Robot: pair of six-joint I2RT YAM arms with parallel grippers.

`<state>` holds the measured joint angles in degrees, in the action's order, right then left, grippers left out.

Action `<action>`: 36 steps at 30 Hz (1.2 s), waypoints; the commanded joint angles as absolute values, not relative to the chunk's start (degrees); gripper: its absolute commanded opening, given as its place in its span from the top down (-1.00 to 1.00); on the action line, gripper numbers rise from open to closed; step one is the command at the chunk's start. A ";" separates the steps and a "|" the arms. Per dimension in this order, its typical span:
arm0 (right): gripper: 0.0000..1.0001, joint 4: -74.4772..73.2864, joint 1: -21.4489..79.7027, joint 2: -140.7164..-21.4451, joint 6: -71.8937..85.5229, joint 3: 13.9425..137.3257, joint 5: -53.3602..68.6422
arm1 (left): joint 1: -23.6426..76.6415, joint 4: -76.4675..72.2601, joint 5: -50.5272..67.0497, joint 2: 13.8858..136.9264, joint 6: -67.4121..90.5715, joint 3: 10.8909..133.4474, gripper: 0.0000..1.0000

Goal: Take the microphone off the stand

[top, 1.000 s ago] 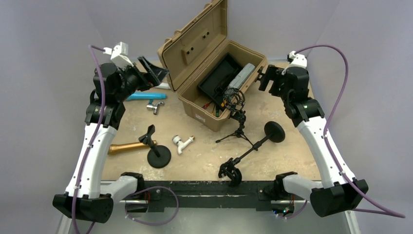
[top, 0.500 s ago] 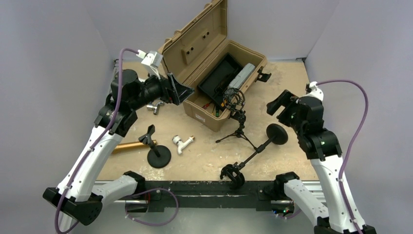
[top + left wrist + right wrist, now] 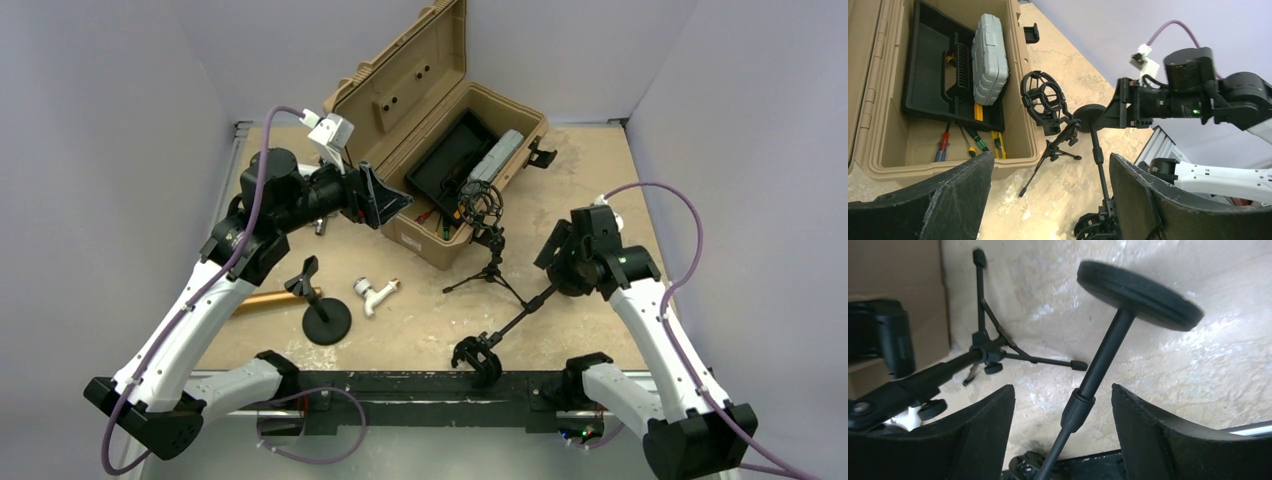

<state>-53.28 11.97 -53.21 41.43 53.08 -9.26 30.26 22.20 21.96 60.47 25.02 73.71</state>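
sandy tabletop (image 3: 420,325), gold microphone (image 3: 262,298) lying left-right, right end at stand (image 3: 326,320)

White arms (image 3: 190,312), black joints (image 3: 268,188), purple cables (image 3: 262,150).

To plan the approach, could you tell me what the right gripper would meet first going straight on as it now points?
Most likely the black pole of the tipped round-base stand, centred just ahead of the open right gripper, though depth is unclear.
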 commanded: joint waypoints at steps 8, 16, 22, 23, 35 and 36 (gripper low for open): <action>-0.29 -47.73 12.22 -60.89 43.51 47.24 -4.04 | 31.86 22.15 21.52 58.82 21.76 74.25 -0.65; -0.27 -46.49 12.19 -66.10 45.04 46.48 -6.91 | 31.81 21.20 21.56 58.70 21.98 72.38 -0.65; -0.07 -44.67 12.22 -72.37 45.11 45.28 -6.29 | 31.81 21.27 21.04 58.65 21.72 71.76 -0.65; -0.04 -44.49 12.22 -73.35 45.09 45.33 -6.27 | 31.77 21.16 20.81 58.63 21.71 71.58 -0.65; 0.94 -47.28 12.22 -76.06 46.46 48.66 -9.64 | 30.66 19.85 21.83 60.16 22.57 70.50 -0.65; 1.00 -47.40 12.17 -75.74 46.48 48.75 -9.46 | 30.64 19.79 22.13 60.33 22.62 70.41 -0.65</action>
<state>-46.13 12.05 -76.27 45.52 46.26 -7.62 31.16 22.28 21.23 59.77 22.94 71.33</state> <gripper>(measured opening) 0.190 0.826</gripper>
